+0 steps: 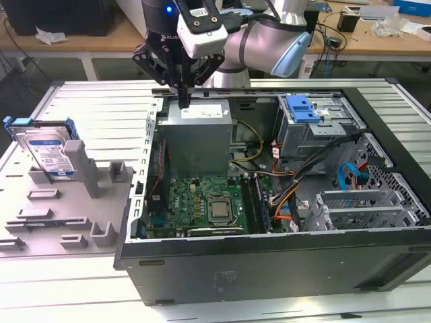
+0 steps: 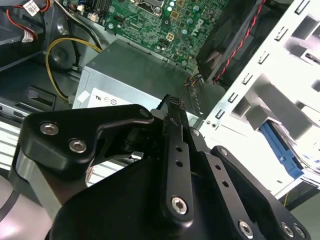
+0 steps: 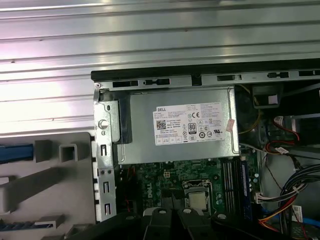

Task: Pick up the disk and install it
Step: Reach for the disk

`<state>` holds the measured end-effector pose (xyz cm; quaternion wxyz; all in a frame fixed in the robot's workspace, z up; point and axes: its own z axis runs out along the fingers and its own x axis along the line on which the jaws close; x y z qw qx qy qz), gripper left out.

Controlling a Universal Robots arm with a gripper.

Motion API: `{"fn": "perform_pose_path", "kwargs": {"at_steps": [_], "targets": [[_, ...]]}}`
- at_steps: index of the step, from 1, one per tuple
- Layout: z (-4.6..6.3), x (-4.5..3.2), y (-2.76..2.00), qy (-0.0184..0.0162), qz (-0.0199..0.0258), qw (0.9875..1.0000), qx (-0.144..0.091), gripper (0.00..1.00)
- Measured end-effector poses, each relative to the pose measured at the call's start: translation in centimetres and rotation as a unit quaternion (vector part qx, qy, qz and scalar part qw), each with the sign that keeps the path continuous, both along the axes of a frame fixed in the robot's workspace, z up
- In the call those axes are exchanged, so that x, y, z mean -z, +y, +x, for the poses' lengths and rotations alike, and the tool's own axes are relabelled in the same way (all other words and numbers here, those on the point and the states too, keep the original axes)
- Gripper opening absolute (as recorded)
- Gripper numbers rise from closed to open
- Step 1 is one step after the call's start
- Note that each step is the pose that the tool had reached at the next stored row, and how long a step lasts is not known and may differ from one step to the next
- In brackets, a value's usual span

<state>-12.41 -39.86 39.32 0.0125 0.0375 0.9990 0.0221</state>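
Observation:
The disk (image 1: 46, 151) is a silver drive with a white-and-blue label in a blue carrier rail. It stands on edge in a grey fixture (image 1: 87, 202) at the exterior view's left, outside the computer case. My gripper (image 1: 182, 101) hangs over the back edge of the open case, just above the grey power supply box (image 1: 199, 131), well to the right of the disk. Its fingers (image 2: 173, 105) are pressed together with nothing between them. A blue strip of the carrier rail (image 3: 15, 152) shows at the edge of the first wrist view.
The open black computer case (image 1: 269, 262) lies on its side on a slatted metal table (image 1: 94, 101). Inside it are the green motherboard (image 1: 202, 202), loose cables (image 1: 296, 195) and a drive cage with a blue ribbed latch (image 1: 301, 108). The white-stickered power supply (image 3: 175, 125) sits directly below the wrist.

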Motion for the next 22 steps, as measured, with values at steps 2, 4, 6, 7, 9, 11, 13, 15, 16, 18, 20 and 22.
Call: {"fn": "perform_pose_path", "kwargs": {"at_steps": [2, 4, 6, 7, 9, 11, 13, 15, 16, 18, 20, 22], "targets": [[-0.5, 0.0, 0.15, 0.0, 0.0, 1.0, 0.0, 0.11], [-1.0, 0.0, 0.34, 0.0, -0.0001, 1.0, 0.0, 0.11], [-1.9, 0.01, 0.56, 0.0001, -0.0001, 1.0, 0.0, 0.11], [-2.6, 0.02, 0.7, 0.0, -0.0001, 1.0, 0.0, 0.11], [-3.7, 0.05, 0.92, 0.0, -0.0001, 1.0, 0.0, 0.11], [-4.5, 0.07, 1.11, 0.0, -0.0001, 1.0, 0.0, 0.11], [-5.3, 0.09, 1.31, 0.0, -0.0001, 1.0, 0.0, 0.11], [-6.4, 0.13, 1.61, 0.0, 0.0, 1.0, 0.0, 0.11], [-7.0, 0.15, 1.76, 0.0, -0.0001, 1.0, 0.0, 0.11], [-7.9, 0.18, 2.03, 0.0, -0.0001, 1.0, 0.0, 0.11], [-8.9, 0.22, 2.31, 0.0, 0.0, 1.0, 0.0, 0.11], [-10.2, 0.26, 2.61, 0.0, -0.0001, 1.0, 0.0, 0.11]]}}
